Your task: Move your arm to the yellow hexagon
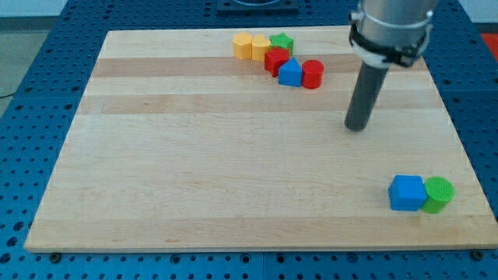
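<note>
2 blocks sit nearest the view's bottom, at the right: a blue cube (407, 192) touching a green cylinder (438, 194) on the wooden board (194, 171). Above them, towards the view's right, the dark rod comes down and my tip (356, 127) rests on bare wood, well apart from every block. There is no pincer on this arm, only the rod, so nothing is held or clamped.

At the view's top lies a cluster of 6: a red cylinder (312, 74), a blue block (290, 72), a red block (275, 59), a green star-like block (282, 43), and 2 yellow blocks. The yellow hexagon (243, 46) appears to be the leftmost, just beside the other yellow block (260, 47).

The approach looks only begun. The next move calls for sliding my tip left and up, skirting the red and blue blocks to arrive beside the hexagon.
</note>
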